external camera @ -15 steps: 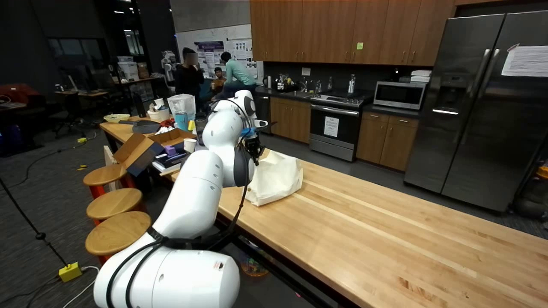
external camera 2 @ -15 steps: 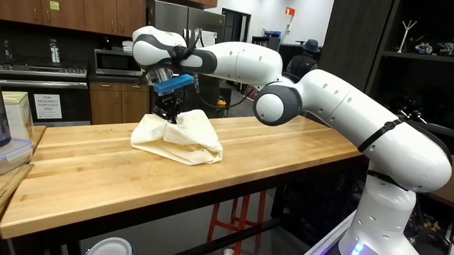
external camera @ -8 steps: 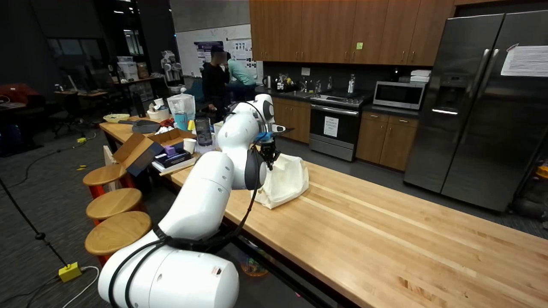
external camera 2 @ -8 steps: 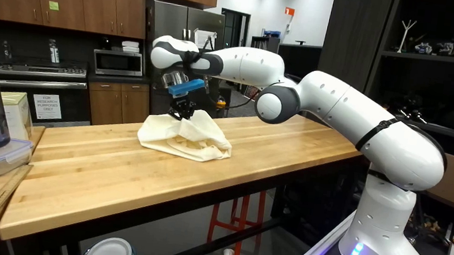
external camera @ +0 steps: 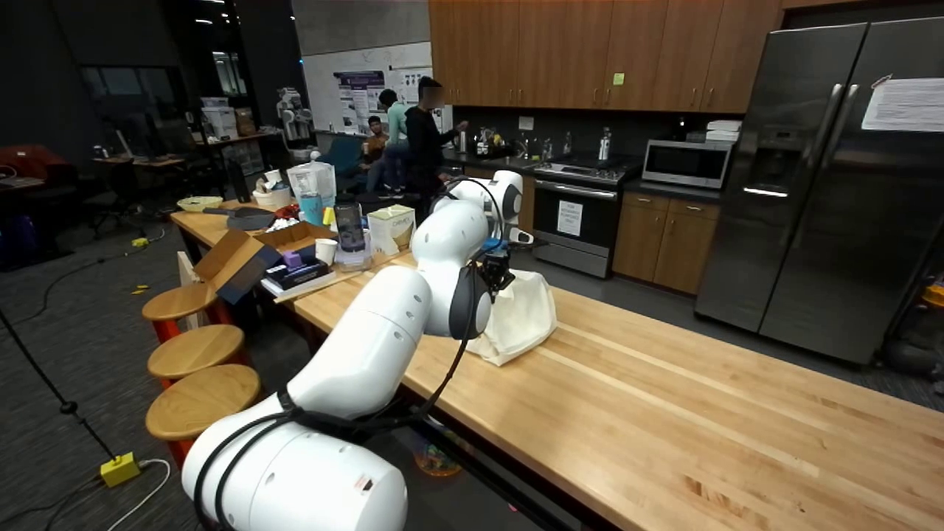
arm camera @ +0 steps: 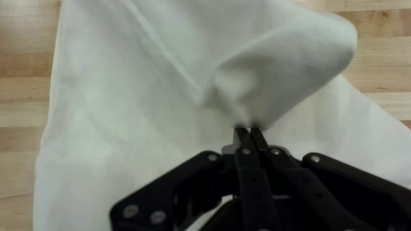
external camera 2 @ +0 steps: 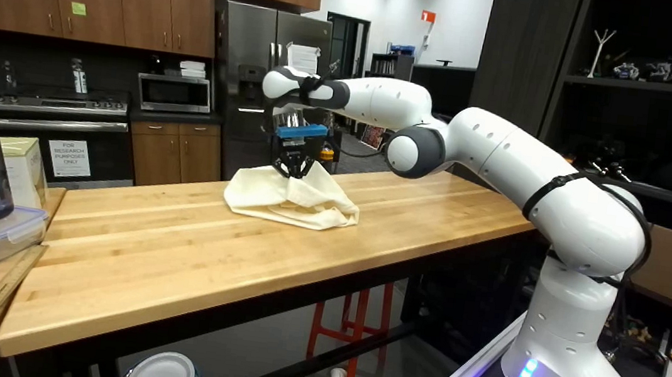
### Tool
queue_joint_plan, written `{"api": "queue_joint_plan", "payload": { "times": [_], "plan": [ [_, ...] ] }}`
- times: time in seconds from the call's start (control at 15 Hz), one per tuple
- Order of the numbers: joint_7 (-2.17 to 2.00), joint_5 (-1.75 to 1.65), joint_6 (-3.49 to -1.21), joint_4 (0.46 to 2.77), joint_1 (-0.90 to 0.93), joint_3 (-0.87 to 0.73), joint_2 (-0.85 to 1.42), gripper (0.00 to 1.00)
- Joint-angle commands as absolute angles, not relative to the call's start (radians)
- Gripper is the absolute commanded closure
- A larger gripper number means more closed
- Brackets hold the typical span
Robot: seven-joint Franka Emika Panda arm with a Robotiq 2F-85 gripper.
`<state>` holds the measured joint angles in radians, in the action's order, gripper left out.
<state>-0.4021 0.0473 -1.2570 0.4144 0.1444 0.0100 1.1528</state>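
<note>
Main change: over the last second my claw (arm camera: 249,130) slides along the worktop (external camera 2: 188,260) and the cream cloth (external camera 2: 312,201) comes with it, away from the cluttered end; in an exterior view the carton (external camera: 391,229) there now shows clear of my arm (external camera: 450,230). Cloth keeps pace with the claw, so I judge the hold good, no slipping; reads as a drag rather than a lift, since its lower edges look to lie on the worktop. Claw state: fingers (arm camera: 239,138) pressed together, pinching a raised fold (arm camera: 276,83) at the tips; cloth blurs there, so can't tell how many layers. Cloth is right under me on the worktop in both exterior views, bunched, standing up just beside the claw. Pose: arm stretched from the base (external camera 2: 572,367) out over the worktop, claw pointing down. It hangs straighter than a second ago: the blue bracket (external camera 2: 302,131) above it, tilted then, is almost level now.
</note>
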Motion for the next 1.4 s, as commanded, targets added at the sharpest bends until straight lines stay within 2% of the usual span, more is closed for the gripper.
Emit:
{"api": "queue_joint_plan", "payload": {
  "times": [0.0,0.27,0.4,0.53,0.6,0.67,0.87,0.93,1.13,1.33],
  "plan": [
    [-0.429,0.093,-1.255,0.420,0.118,0.033,1.151,0.99],
    [-0.416,0.104,-1.241,0.421,0.122,0.040,1.147,0.99],
    [-0.402,0.095,-1.247,0.415,0.131,0.042,1.147,0.72],
    [-0.390,0.082,-1.261,0.405,0.142,0.036,1.147,0.61],
    [-0.375,0.075,-1.243,0.323,0.147,0.031,1.187,0.56],
    [-0.361,0.070,-1.277,0.380,0.151,0.031,1.147,0.48],
    [-0.303,0.053,-1.320,0.293,0.159,0.025,1.175,0.28],
    [-0.285,0.047,-1.374,0.364,0.159,0.024,1.126,0.22],
    [-0.260,0.032,-1.481,0.356,0.153,0.018,1.126,0.00],
    [-0.249,0.010,-1.589,0.364,0.151,0.005,1.132,0.00]
  ]
}}
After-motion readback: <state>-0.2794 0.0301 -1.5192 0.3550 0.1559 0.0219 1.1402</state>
